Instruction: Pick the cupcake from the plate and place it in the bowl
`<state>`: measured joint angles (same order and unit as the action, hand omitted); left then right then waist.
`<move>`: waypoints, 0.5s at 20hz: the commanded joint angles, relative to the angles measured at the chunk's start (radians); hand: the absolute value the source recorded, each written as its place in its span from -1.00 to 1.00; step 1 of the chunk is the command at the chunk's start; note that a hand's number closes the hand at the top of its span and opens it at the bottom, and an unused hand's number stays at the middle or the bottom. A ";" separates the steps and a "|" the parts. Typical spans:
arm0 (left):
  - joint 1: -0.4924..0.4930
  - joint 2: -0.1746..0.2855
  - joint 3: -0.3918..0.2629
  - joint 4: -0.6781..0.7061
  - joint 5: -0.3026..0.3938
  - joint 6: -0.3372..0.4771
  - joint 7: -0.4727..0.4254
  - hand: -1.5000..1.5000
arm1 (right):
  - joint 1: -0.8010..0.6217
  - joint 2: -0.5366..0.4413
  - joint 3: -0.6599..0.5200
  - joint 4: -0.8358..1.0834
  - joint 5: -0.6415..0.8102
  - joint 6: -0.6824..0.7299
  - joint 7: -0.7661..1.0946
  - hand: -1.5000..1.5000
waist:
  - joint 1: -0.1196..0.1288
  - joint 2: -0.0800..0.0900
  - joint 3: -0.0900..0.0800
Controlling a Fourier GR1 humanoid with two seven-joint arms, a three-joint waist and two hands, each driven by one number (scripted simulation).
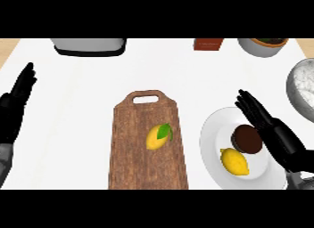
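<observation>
**Right hand** (283, 140): seen at the view's right, over the right part of the plate. Its fingers (255, 109) are held straight and close together. They are open, nothing is gripped, and the tips are pointed away from the robot and slightly left.

**Cupcake** (247, 139): dark brown and round. It is found on the plate, just left of the right hand's fingers, near their base. Whether it is touched by them cannot be told.

**Plate** (216, 133): white and round, laid on the tabletop (74, 111) beneath the right fingers. Its right edge is hidden by that hand.

**Lemon** (234, 161): yellow, kept on the same plate. It is placed nearer the robot than the cupcake and left of the right palm, apart from the fingertips.

**Bowl** (293, 89): grey, pale and speckled inside, cut off by the view's right edge. It is set to the right of the right fingertips, near the plate.

**Cutting board** (136, 164): brown wood with a handle hole at its far end. It is laid between the two hands, left of the right fingers.

**Yellow fruit** (157, 137): marked by a green leaf and placed at the board's middle.

**Left hand** (11, 109): shown at the view's left edge, resting. Its fingers are straight and raised, and nothing is held.

**Far edge, beyond all fingertips:** a grey and black appliance (90, 46), a brown box (209, 43) and a small white pot (263, 46) with dark contents are listed.
</observation>
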<state>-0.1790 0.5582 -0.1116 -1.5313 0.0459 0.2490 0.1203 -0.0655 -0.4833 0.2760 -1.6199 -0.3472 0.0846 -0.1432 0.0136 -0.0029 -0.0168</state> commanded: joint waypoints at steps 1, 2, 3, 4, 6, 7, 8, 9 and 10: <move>0.020 -0.033 0.028 -0.016 0.044 -0.033 -0.018 0.00 | 0.040 0.030 0.001 -0.037 0.063 -0.097 0.070 1.00 | -0.016 0.001 0.016; 0.003 -0.092 -0.027 -0.055 0.035 0.010 0.018 0.00 | 0.001 0.086 0.005 0.038 0.107 -0.218 0.114 1.00 | -0.009 0.002 0.016; 0.019 -0.125 -0.033 -0.031 0.043 0.020 -0.016 0.00 | 0.012 0.066 -0.024 0.030 0.108 -0.272 0.189 1.00 | -0.019 0.002 0.013; -0.003 -0.153 -0.053 -0.052 0.060 0.011 -0.012 0.00 | -0.014 0.104 -0.017 0.075 0.163 -0.368 0.231 1.00 | -0.013 0.005 0.012; -0.011 -0.218 -0.066 -0.044 0.099 0.016 -0.023 0.00 | 0.031 0.122 -0.041 0.108 0.211 -0.493 0.280 1.00 | -0.043 0.007 0.008; 0.001 -0.167 -0.051 -0.039 0.090 -0.002 -0.005 0.00 | 0.058 -0.168 -0.027 0.180 0.416 -0.402 0.255 1.00 | -0.055 0.017 -0.034; 0.020 -0.194 -0.052 -0.037 0.106 0.010 0.001 0.00 | 0.064 -0.043 -0.153 0.174 0.369 -0.609 0.255 1.00 | -0.102 -0.002 -0.006; 0.031 -0.219 -0.059 -0.028 0.111 0.018 -0.007 0.00 | 0.067 0.036 -0.178 0.149 0.370 -0.711 0.222 -1.00 | -0.111 -0.007 0.004; 0.042 -0.222 -0.049 -0.030 0.131 0.011 -0.009 0.00 | 0.061 0.107 -0.202 0.127 0.370 -0.802 0.195 -1.00 | -0.094 -0.010 0.009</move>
<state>-0.1629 0.3827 -0.1575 -1.5634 0.1373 0.2586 0.1137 -0.0197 -0.4501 0.1707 -1.5028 -0.0629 -0.4428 0.0616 -0.0541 -0.0033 -0.0151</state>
